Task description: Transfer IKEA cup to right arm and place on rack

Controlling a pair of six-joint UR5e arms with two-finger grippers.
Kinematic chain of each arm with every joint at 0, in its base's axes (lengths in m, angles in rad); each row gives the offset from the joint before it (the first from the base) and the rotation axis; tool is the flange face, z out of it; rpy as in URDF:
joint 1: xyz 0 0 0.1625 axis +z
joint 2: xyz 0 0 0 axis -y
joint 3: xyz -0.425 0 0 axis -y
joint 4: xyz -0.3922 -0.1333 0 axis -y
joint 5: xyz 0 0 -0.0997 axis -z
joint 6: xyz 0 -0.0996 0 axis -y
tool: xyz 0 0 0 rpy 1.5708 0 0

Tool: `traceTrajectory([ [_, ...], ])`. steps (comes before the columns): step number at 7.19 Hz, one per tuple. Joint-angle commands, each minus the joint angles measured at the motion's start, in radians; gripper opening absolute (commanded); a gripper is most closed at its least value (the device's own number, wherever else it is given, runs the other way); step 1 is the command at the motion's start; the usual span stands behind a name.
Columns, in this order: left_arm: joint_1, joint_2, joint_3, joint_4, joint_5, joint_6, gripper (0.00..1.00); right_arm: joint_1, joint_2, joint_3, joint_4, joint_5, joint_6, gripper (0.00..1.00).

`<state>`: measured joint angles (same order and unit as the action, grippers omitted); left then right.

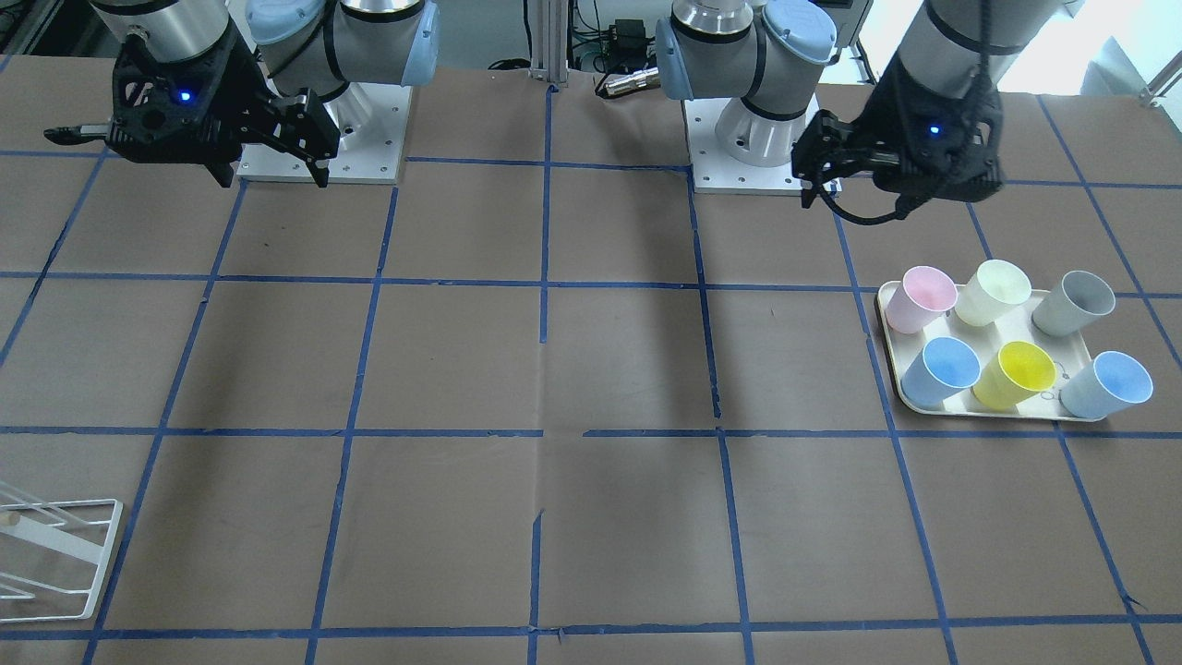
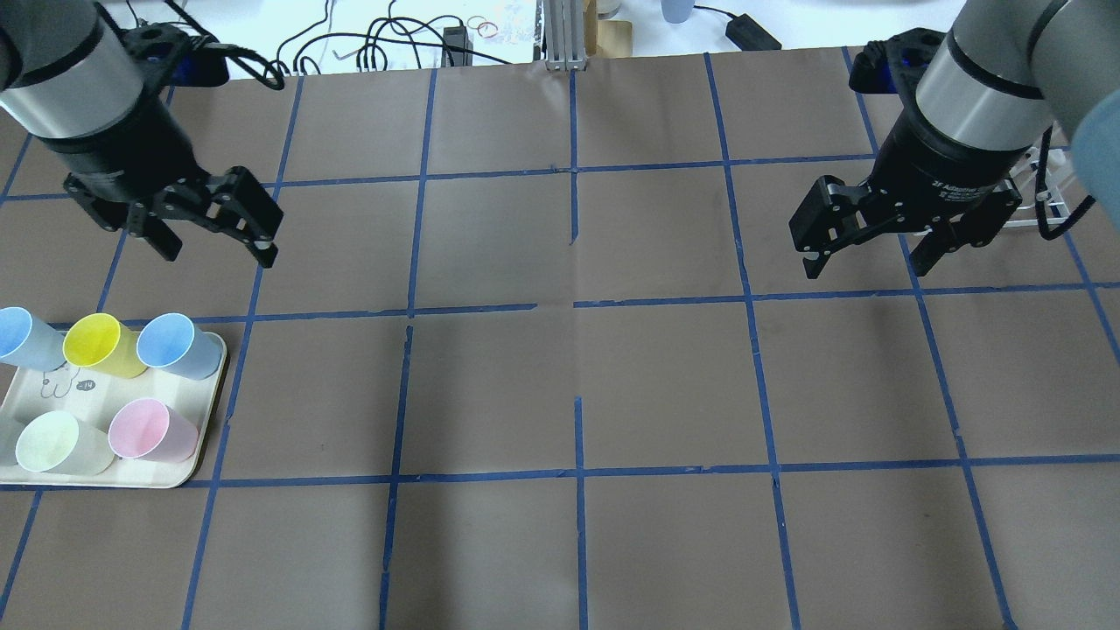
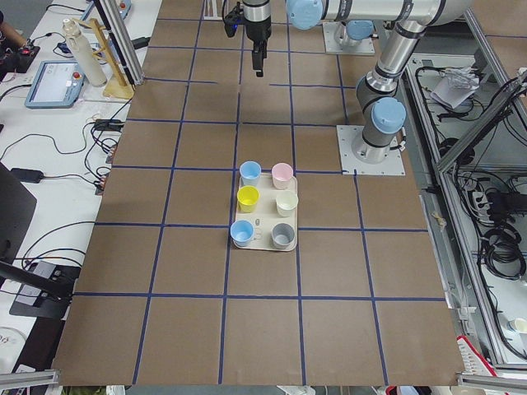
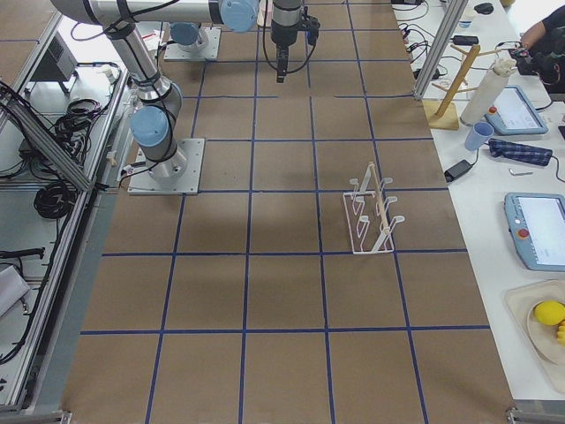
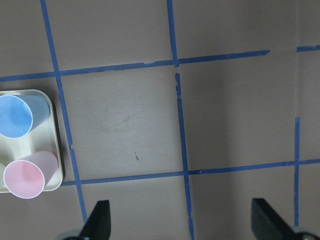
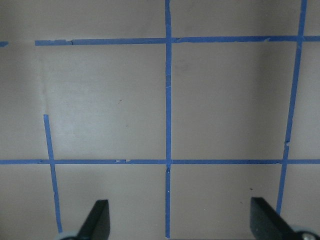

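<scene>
Over the table (image 2: 569, 376), the right gripper (image 2: 866, 262) and left gripper (image 2: 219, 252) both hang with fingers spread wide, empty. The rack (image 4: 371, 212) stands upright. On the tray (image 1: 1039, 408), seen from the front, the IKEA cup (image 1: 1071, 305) stands at two o'clock.

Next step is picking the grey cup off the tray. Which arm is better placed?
Left. The left gripper, open, hangs near the tray holding the grey cup. The right gripper, also open, is across the table on the rack's side.
</scene>
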<state>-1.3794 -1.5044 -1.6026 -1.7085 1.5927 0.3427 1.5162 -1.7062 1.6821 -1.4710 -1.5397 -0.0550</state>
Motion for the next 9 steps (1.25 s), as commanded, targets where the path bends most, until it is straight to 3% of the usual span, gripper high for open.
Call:
traceTrajectory([
  [1, 0.234, 0.003, -0.046, 0.007, 0.003, 0.322, 1.00, -0.004, -0.016, -0.001, -0.006, 0.009, 0.000, 1.00],
  [2, 0.387, -0.011, -0.053, 0.006, 0.003, 0.473, 1.00, -0.001, -0.013, 0.004, 0.001, 0.013, -0.006, 1.00],
  [3, 0.537, -0.016, -0.075, 0.003, 0.000, 0.615, 1.00, 0.005, -0.007, 0.004, -0.003, 0.082, -0.011, 1.00],
  [4, 0.650, -0.031, -0.115, 0.066, 0.000, 0.684, 1.00, 0.006, -0.006, 0.001, 0.000, 0.253, -0.014, 1.00],
  [6, 0.730, -0.107, -0.216, 0.472, 0.006, 0.874, 1.00, 0.001, -0.013, 0.004, 0.008, 0.579, -0.016, 1.00],
  [7, 0.808, -0.156, -0.230, 0.534, -0.003, 0.925, 1.00, -0.004, -0.012, 0.014, 0.009, 0.759, -0.013, 1.00],
  [9, 0.864, -0.259, -0.220, 0.562, -0.004, 0.944, 1.00, -0.004, -0.010, 0.046, 0.014, 1.002, -0.008, 1.00],
])
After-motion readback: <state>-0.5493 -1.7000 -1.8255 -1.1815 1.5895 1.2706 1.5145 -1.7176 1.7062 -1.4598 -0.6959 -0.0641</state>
